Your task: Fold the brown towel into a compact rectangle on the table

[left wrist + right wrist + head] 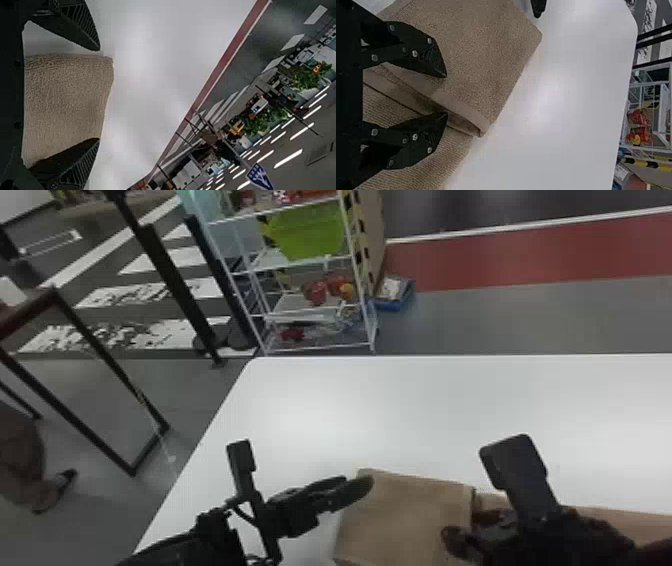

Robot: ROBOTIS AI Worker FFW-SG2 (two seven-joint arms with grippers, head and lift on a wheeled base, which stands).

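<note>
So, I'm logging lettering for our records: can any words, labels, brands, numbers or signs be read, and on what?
No text can be read.
Blue sign in the background: white marks, too small to read.
Brown towel: no lettering visible.
White table: no lettering visible.

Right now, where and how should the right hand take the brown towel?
I'd pinch the upper layer's hem, near its far corner, coming down from above on the robot's right. That edge faces right, over the layer below, and gapes at the corner, so a fingertip could probably slip under. The open right hand is near it.
</note>
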